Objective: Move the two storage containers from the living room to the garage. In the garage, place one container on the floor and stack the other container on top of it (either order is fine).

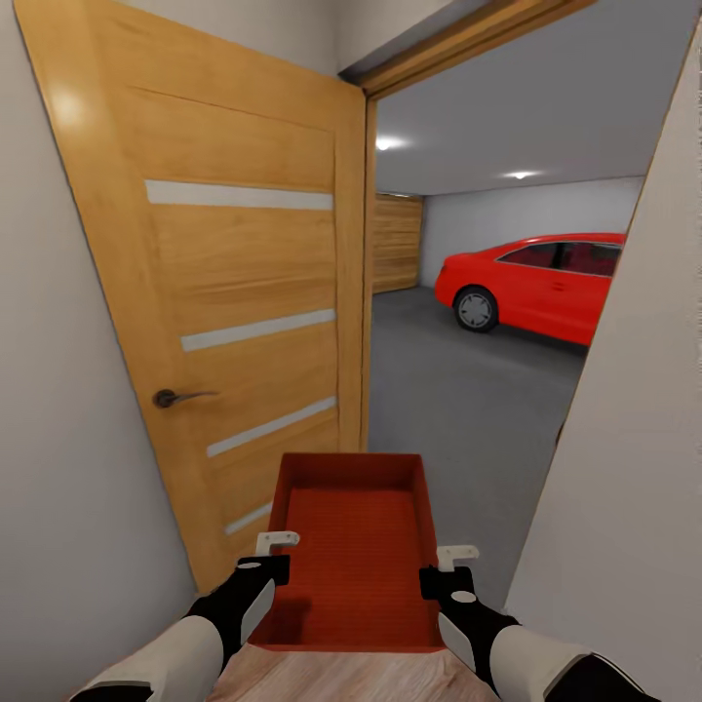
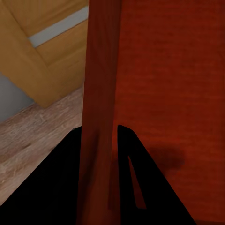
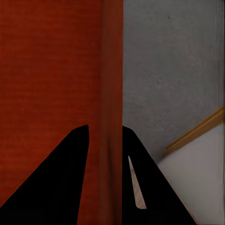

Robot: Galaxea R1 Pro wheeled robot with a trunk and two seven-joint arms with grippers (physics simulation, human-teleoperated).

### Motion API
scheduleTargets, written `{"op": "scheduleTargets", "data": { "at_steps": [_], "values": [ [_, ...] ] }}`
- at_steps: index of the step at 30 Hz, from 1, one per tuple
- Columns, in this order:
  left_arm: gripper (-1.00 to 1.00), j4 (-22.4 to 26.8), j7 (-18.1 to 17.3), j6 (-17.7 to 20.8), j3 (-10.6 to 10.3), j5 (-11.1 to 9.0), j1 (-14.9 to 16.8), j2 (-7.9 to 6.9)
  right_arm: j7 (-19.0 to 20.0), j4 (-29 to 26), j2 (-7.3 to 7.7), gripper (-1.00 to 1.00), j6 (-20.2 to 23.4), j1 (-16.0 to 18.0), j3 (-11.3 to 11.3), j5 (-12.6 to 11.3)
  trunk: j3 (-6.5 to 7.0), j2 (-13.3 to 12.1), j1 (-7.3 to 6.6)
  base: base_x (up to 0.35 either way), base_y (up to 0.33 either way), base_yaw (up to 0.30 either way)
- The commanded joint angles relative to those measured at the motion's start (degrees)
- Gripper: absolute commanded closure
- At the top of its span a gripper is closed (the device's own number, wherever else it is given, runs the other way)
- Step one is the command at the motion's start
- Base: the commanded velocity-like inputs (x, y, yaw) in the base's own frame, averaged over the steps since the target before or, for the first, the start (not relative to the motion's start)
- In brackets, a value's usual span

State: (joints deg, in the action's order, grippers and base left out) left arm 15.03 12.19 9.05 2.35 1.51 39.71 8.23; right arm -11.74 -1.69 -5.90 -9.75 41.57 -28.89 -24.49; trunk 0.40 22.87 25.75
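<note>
One orange-red storage container, open-topped and empty, hangs level in front of me over the light wood plank floor. My left gripper is shut on its left wall and my right gripper on its right wall. In the left wrist view, the thin wall runs between the two black fingers. The right wrist view has the other wall pinched the same way. Through the doorway ahead lies the garage, with its dark grey concrete floor.
An open wooden door with a dark handle stands close on the left. A pale wall narrows the passage on the right. A red car is parked at the garage's right, and plank-panelled doors stand at its back.
</note>
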Motion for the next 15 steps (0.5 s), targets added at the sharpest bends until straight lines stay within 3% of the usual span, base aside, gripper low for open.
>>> {"op": "scheduleTargets", "data": {
  "at_steps": [1,15],
  "values": [
    [1.0,0.28,0.38,0.44,0.9,1.21,0.02,-0.32,-0.39,0.19,0.36,1.0,-0.27,0.01,-0.04,-0.97,-0.02,0.04,0.03,0.12,0.099,-0.242],
    [1.0,0.28,0.38,0.44,0.9,1.21,0.02,-0.32,-0.39,0.19,0.36,1.0,-0.27,0.01,-0.06,-0.97,-0.02,0.04,0.03,0.119,0.099,-0.242]
  ]
}}
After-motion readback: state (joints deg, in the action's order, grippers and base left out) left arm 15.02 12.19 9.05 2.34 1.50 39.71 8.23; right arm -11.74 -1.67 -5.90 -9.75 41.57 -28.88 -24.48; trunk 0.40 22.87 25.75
